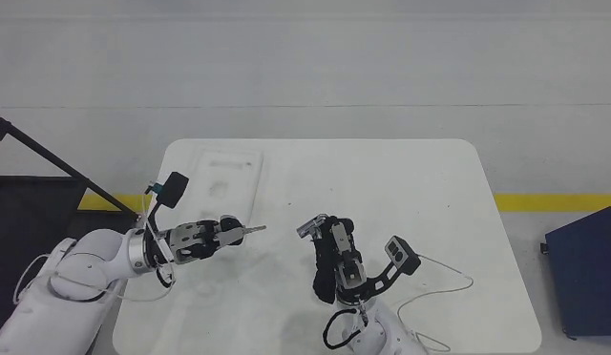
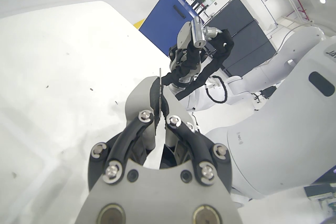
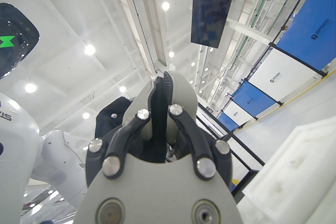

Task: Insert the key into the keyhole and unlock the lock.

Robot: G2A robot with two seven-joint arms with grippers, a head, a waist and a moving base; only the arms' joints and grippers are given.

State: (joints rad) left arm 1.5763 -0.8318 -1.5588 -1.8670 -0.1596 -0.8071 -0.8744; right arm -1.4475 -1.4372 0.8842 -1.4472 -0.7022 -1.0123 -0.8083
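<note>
At the left side of the desk (image 1: 420, 193), my left pincer (image 1: 235, 230) is clamped tight on the key (image 1: 253, 229), with the blade jutting toward the middle, clear of the surface. Across a short gap the silver lock (image 1: 309, 227) is also held aloft. Its black-sleeved chain (image 2: 210, 66) is pinched in my right pincer (image 3: 161, 78), whose fingers are closed hard on the fabric. The keyhole (image 2: 200, 44) faces the key. I judge this to be the approach before insertion — the key is not yet in the lock. The next move calls for lining the thin blade up with the slot in height and roll, then a slow, straight push — and only then a turn.
</note>
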